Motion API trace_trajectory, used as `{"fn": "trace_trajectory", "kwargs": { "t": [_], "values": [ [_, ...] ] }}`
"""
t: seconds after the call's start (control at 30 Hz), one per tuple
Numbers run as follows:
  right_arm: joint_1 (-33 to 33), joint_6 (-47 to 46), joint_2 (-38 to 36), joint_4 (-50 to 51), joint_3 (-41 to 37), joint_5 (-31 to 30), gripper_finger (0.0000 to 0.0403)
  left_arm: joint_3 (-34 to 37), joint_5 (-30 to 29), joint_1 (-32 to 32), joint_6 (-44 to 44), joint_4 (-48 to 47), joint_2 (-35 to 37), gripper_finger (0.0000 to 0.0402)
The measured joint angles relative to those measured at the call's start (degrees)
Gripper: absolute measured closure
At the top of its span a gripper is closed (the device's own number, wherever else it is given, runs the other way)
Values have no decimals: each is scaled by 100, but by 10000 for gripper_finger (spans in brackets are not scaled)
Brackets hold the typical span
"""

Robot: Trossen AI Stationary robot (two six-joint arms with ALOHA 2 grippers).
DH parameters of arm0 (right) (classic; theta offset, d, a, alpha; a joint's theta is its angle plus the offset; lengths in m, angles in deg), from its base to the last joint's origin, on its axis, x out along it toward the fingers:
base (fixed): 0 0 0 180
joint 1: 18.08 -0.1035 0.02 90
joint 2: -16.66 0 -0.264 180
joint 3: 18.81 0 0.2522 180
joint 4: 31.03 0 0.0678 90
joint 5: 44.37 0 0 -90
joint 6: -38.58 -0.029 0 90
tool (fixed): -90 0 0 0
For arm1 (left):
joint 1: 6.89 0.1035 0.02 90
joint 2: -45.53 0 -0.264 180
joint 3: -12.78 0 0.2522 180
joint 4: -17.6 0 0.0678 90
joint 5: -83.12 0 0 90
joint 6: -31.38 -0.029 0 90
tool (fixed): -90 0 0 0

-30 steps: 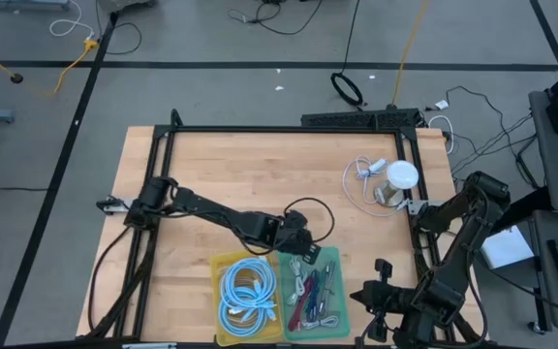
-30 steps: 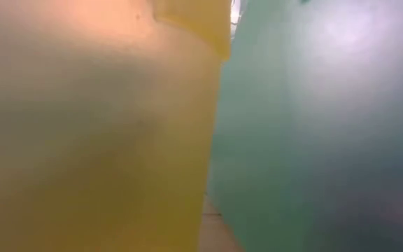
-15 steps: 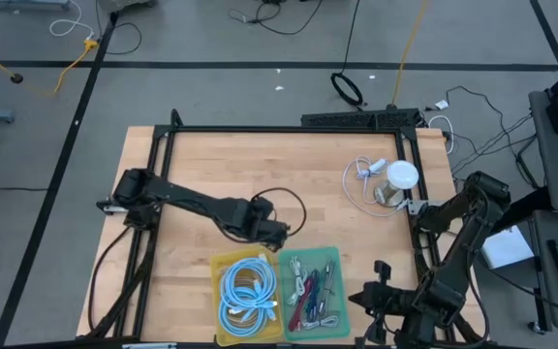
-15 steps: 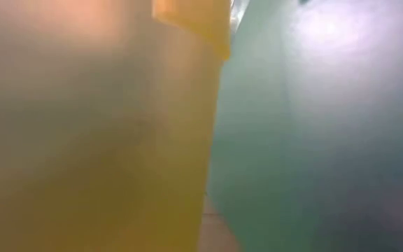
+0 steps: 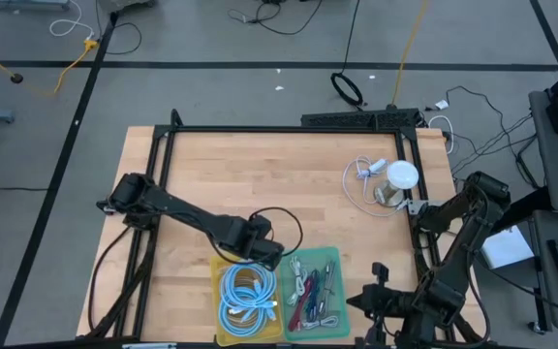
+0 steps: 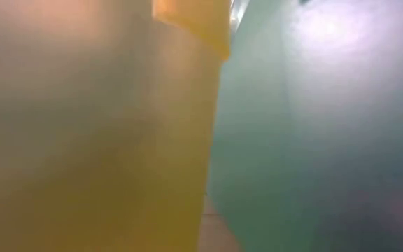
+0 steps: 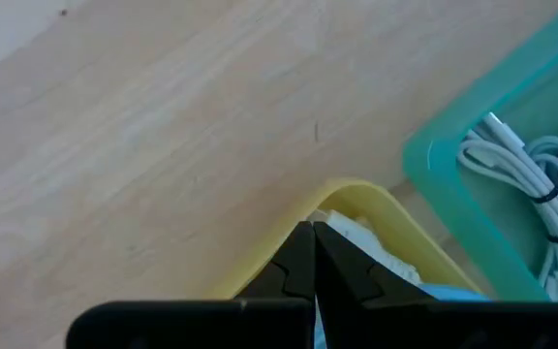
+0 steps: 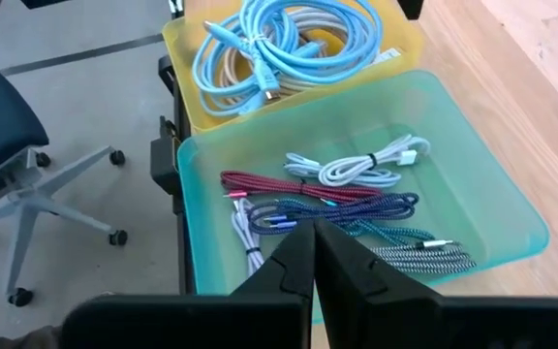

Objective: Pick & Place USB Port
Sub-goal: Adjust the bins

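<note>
At the table's near edge a yellow bin [image 5: 215, 291] holding coiled light-blue and beige cables [image 5: 248, 291] stands beside a green bin [image 5: 341, 291] holding several USB cables [image 8: 356, 194], white, red, blue and patterned. My left gripper [image 5: 269, 254] is shut and points steeply down over the yellow bin's far right corner [image 7: 356, 194], with nothing between its fingers. My right gripper [image 5: 361, 299] hangs shut, right of the green bin and above it, and touches nothing. Far right on the table lies a white cable [image 5: 361, 179] next to a round white thing [image 5: 401, 177].
A black frame [image 5: 289, 128] borders the table. A black cable loop [image 5: 284, 225] arches from my left wrist over the wood. Bare wood stretches from the bins toward the far edge. The two bins' walls [image 6: 117, 140] fill the low view. An office chair [image 8: 8, 155] stands on the floor beyond the bins.
My left gripper has gone from over the green bin's far edge toward the table's left, to the yellow bin's far right corner, and has tipped more steeply down. It stays shut. The black loop at its wrist has moved along with it.
</note>
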Motion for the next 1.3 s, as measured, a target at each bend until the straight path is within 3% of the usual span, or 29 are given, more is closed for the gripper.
{"fn": "trace_trajectory", "kwargs": {
  "t": [0.33, 0.8, 1.0, 1.3],
  "values": [
    [0, 124, 0, -41, 0, -2, 403, 291, 37, -113, 123, 1157, 0, 401],
    [0, 126, -2, -60, 0, 8, 403, 338, -288, -178, -101, 1493, 44, 401],
    [0, 126, -2, -62, 0, 19, 403, 338, -330, -165, -240, 1266, 44, 401],
    [2, 124, -4, -64, 0, 42, 403, 338, -1113, -118, 16, 109, 468, 401]
  ]
}}
